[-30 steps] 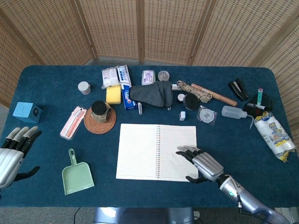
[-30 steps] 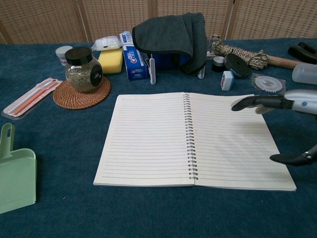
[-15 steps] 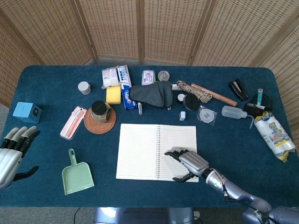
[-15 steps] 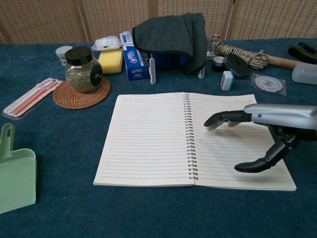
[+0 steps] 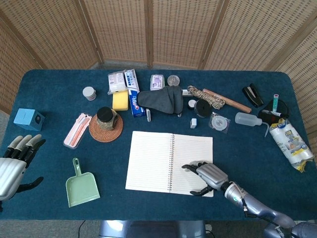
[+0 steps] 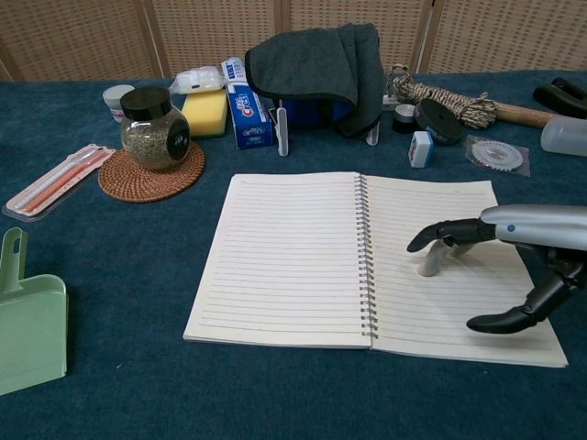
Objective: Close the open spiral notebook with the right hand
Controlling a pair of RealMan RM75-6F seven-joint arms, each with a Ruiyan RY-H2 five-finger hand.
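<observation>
Blue cloth-covered surface (image 5: pixel 54 94), woven screens behind it.

Spiral notebook (image 5: pixel 151 161) lies open and flat near the front edge at centre, both lined pages up, wire spine running front to back.

Right hand (image 5: pixel 209 176) over the lower part of the right page; fingers apart and curved down, a fingertip touching the paper in the chest view, thumb (image 6: pixel 514 314) splayed low near the page's front corner. Grips nothing.

Left hand (image 5: pixel 14 161) at the far left edge of the head view, off the notebook, fingers extended and apart, empty.

Dark grey cloth (image 6: pixel 316 64) bunched behind the notebook. Green dustpan (image 5: pixel 81 186) front left, handle pointing back. Round woven coaster (image 5: pixel 105 130) left of the notebook, with a black-lidded jar (image 6: pixel 154 128) standing on it. Yellow sponge (image 5: pixel 120 100) and blue toothpaste box (image 6: pixel 243 103) side by side behind the jar. Coiled rope (image 5: pixel 205 95) back right of the cloth. Small blue cube (image 5: pixel 28 119) far left.
</observation>
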